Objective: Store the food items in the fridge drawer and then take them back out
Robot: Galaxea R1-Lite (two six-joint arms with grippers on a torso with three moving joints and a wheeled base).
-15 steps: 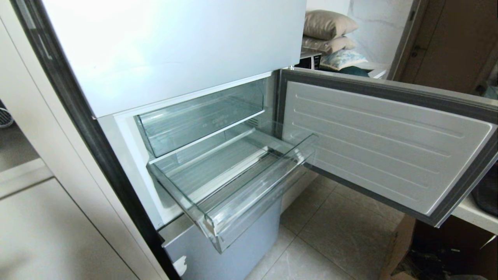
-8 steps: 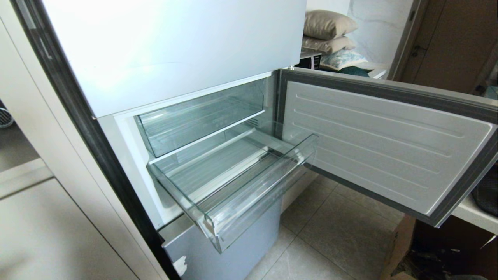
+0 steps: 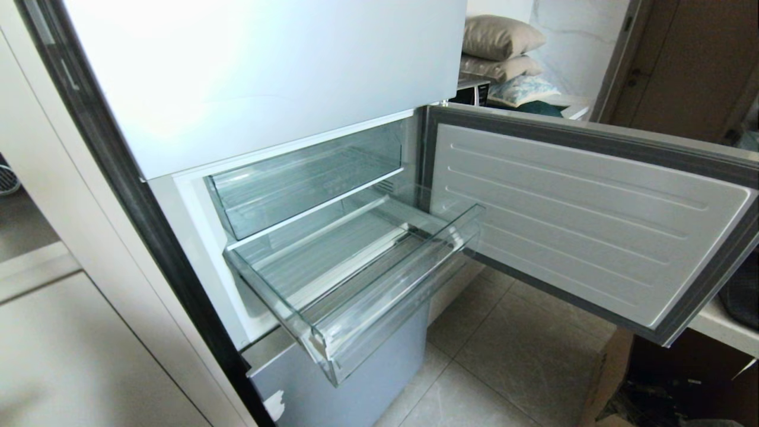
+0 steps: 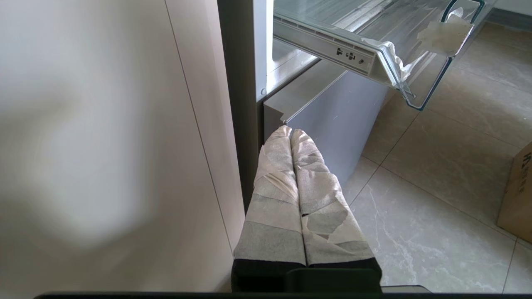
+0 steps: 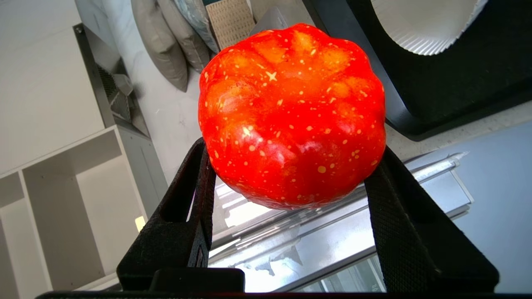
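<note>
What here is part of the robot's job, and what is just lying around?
Part of the job:
- ribbed red toy food, gripped in the right gripper
- pulled-out clear drawer, nothing in it
- open fridge door

Just lying around:
- pillows
- cardboard box
- left gripper, shut and idle beside the fridge

I saw an orange-red, yellow-speckled ribbed food item (image 5: 292, 116), a clear fridge drawer (image 3: 356, 279), and pale grey floor tiles (image 3: 510, 356).

The fridge drawer (image 3: 356, 279) juts out below 1 clear bin (image 3: 302, 184); the open door (image 3: 593, 219) stands right of it, pillows (image 3: 501, 47) behind.
</note>
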